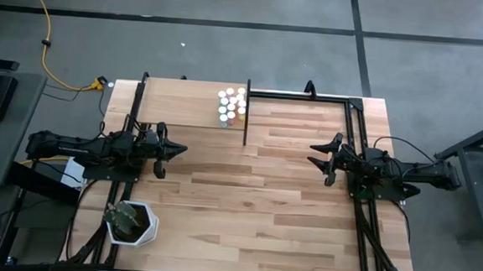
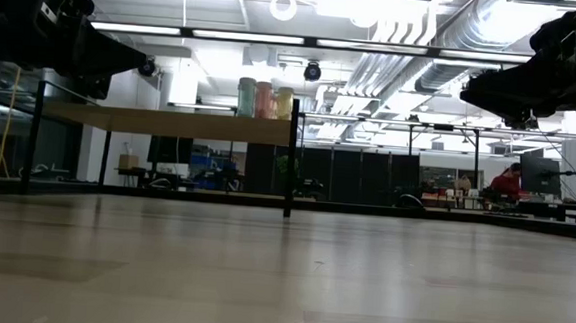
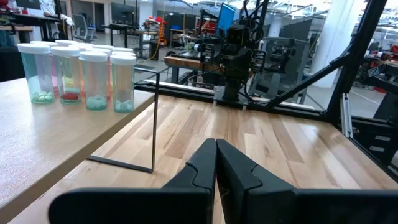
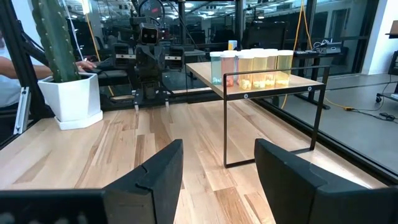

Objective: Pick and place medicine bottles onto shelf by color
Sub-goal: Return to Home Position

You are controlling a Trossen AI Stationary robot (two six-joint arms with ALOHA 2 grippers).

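Wood shelf [image 1: 176,102] holds clustered medicine bottles [image 1: 232,104]; left tool [image 3: 216,149] closed, right tool [image 4: 219,149] open.

no readable text, labels, brands or numbers on anything in view

Medicine bottles [image 1: 232,105]: colours indistinct overhead

Grey concrete floor [image 1: 230,42], bright ceiling lights [image 2: 141,29], exposed ducts [image 2: 426,35] overhead
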